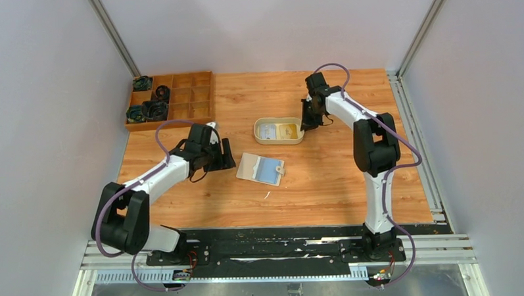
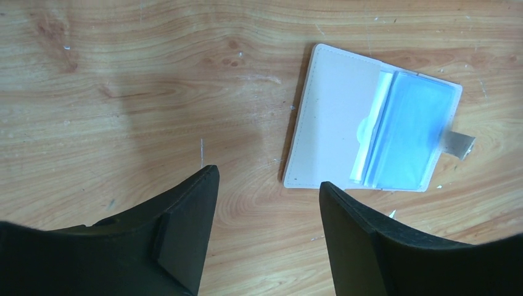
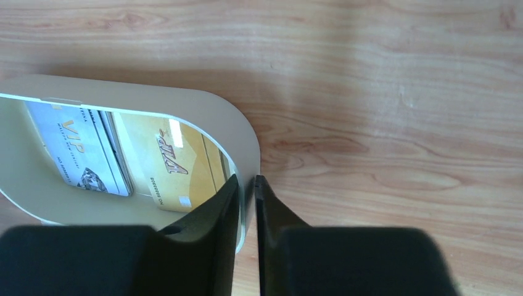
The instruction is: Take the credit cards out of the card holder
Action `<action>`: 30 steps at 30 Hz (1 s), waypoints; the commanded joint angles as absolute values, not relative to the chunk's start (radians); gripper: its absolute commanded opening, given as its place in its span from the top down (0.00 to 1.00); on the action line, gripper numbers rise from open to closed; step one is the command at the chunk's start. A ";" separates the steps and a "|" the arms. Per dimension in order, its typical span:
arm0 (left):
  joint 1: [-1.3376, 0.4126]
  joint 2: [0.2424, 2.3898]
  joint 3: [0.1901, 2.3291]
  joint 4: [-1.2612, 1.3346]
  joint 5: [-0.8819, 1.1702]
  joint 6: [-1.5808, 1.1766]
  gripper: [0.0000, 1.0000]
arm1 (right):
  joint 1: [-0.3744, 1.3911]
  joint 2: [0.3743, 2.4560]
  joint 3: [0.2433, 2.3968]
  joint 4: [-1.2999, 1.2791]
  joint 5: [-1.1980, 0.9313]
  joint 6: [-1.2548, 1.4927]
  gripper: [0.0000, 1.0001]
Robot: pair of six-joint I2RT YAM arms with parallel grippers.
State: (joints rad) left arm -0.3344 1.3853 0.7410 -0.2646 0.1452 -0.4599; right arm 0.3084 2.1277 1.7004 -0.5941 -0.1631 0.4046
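Note:
The card holder (image 1: 261,168) (image 2: 370,129) lies open on the table, cream on one half and pale blue on the other, with its snap tab to the right. My left gripper (image 1: 225,156) (image 2: 268,176) hangs open just left of it with nothing between its fingers. Two stacks of credit cards, one pale whitish-blue (image 1: 268,130) (image 3: 77,151) and one yellow (image 1: 287,130) (image 3: 176,163), lie flat in the oval beige tray (image 1: 279,141) (image 3: 234,123). My right gripper (image 1: 307,123) (image 3: 247,180) is shut on the tray's right rim, one finger inside the wall and one outside.
A wooden compartment box (image 1: 172,98) holding dark round parts stands at the back left. Grey walls enclose the table on three sides. Bare wood lies right of the tray and in front of the card holder.

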 commanded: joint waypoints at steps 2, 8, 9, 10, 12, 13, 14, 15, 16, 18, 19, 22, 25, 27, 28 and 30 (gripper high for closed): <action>-0.337 1.336 0.777 -0.299 0.124 -0.451 0.28 | 0.319 2.135 1.754 -0.616 -0.186 0.406 0.71; -0.337 1.291 0.820 -0.360 0.109 -0.450 0.08 | 0.319 2.058 1.742 -0.592 -0.217 0.357 0.56; -0.337 1.286 0.835 -0.375 0.107 -0.447 0.03 | 0.319 2.040 1.739 -0.590 -0.220 0.351 0.54; -0.337 1.281 0.850 -0.390 0.104 -0.445 0.01 | 0.319 2.015 1.735 -0.587 -0.224 0.345 0.50; -0.337 1.272 0.885 -0.423 0.094 -0.439 0.00 | 0.320 1.974 1.728 -0.578 -0.232 0.335 0.43; -0.337 1.268 0.900 -0.437 0.089 -0.437 0.00 | 0.320 1.952 1.721 -0.569 -0.242 0.329 0.39; -0.337 1.263 0.919 -0.456 0.082 -0.433 0.00 | 0.319 1.929 1.713 -0.558 -0.251 0.323 0.37; -0.337 1.260 0.935 -0.462 0.076 -0.430 0.00 | 0.318 1.906 1.704 -0.547 -0.265 0.318 0.37; -0.337 1.257 0.950 -0.478 0.070 -0.427 0.00 | 0.318 1.885 1.694 -0.532 -0.288 0.311 0.37; -0.337 1.252 0.986 -0.501 0.058 -0.414 0.00 | 0.314 1.833 1.654 -0.476 -0.352 0.296 0.36; -0.337 1.252 1.002 -0.511 0.045 -0.403 0.00 | 0.314 1.805 1.618 -0.432 -0.382 0.297 0.36; -0.337 1.250 1.072 -0.547 0.004 -0.374 0.00 | 0.304 1.704 1.503 -0.304 -0.423 0.306 0.34; -0.337 1.240 1.123 -0.560 -0.026 -0.355 0.00 | 0.293 1.629 1.437 -0.252 -0.424 0.301 0.33; -0.337 1.227 1.140 -0.552 -0.038 -0.345 0.00 | 0.285 1.584 1.400 -0.236 -0.415 0.295 0.32; -0.337 1.222 1.145 -0.547 -0.045 -0.342 0.00 | 0.280 1.562 1.382 -0.229 -0.411 0.293 0.32; -0.337 1.206 1.150 -0.535 -0.062 -0.329 0.00 | 0.275 1.521 1.342 -0.217 -0.394 0.287 0.31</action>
